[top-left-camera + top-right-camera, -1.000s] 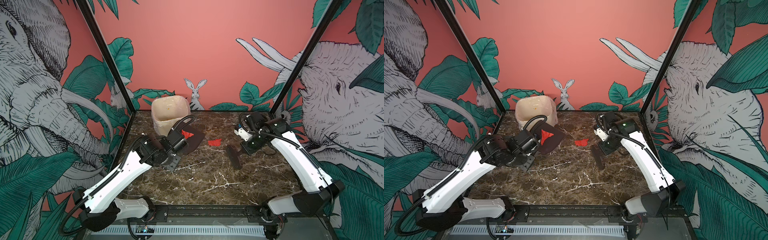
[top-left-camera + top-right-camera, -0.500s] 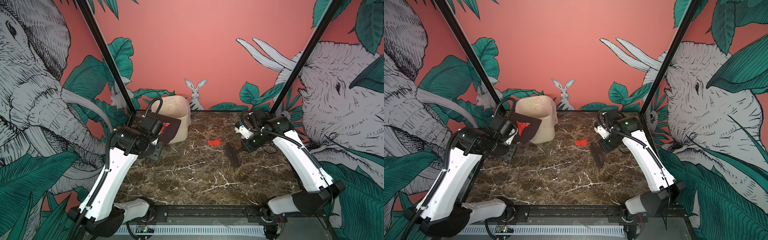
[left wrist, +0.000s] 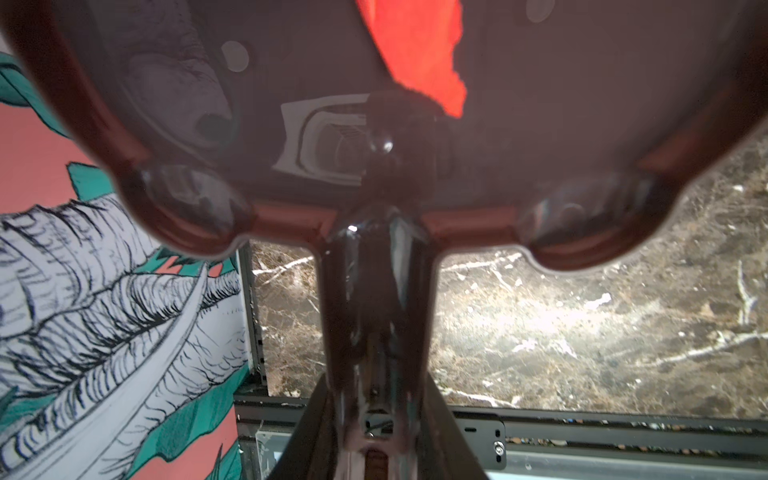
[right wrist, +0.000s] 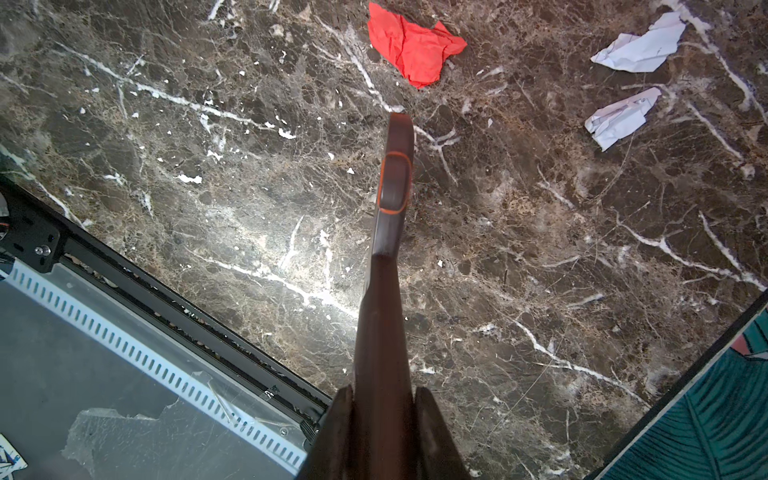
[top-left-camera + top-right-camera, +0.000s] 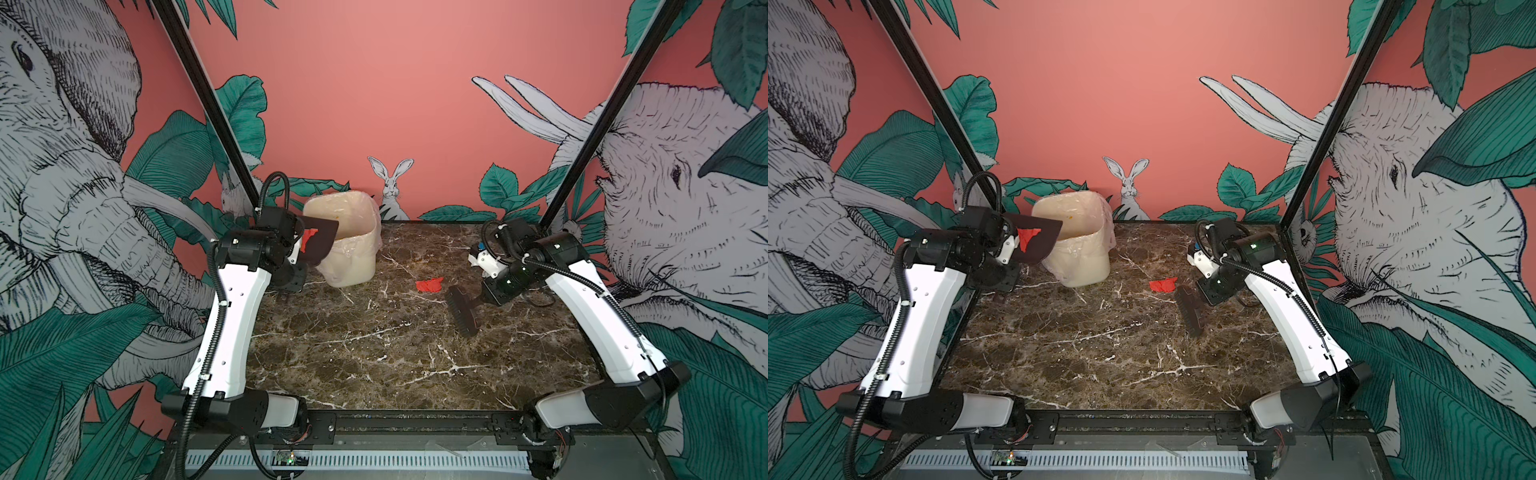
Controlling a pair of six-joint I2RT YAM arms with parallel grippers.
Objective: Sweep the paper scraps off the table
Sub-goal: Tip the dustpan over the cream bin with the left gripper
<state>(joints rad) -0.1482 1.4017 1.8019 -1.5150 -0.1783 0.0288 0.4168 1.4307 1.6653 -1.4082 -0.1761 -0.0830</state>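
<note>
My left gripper [image 3: 378,432] is shut on the handle of a dark dustpan [image 5: 318,245], raised at the back left with its front edge over the rim of the cream bin [image 5: 353,262]. One red paper scrap [image 5: 308,239] lies in the pan, close to the handle. On the right, my right gripper [image 4: 384,432] is shut on the handle of a dark brush [image 5: 462,311], whose head sits low over the table [image 5: 374,365]. A crumpled red scrap [image 5: 429,285] lies just left of the brush head. Two white scraps [image 4: 640,43] [image 4: 619,118] show in the right wrist view.
The bin, lined with a clear bag, stands at the back left corner against the pink wall. Black frame posts rise at both back corners. A black rail and a grey slotted panel [image 5: 374,459] run along the front edge.
The left arm has lifted the dustpan with its red scrap off the table and swung it back and left to the bin's rim. The brush has hardly moved.
</note>
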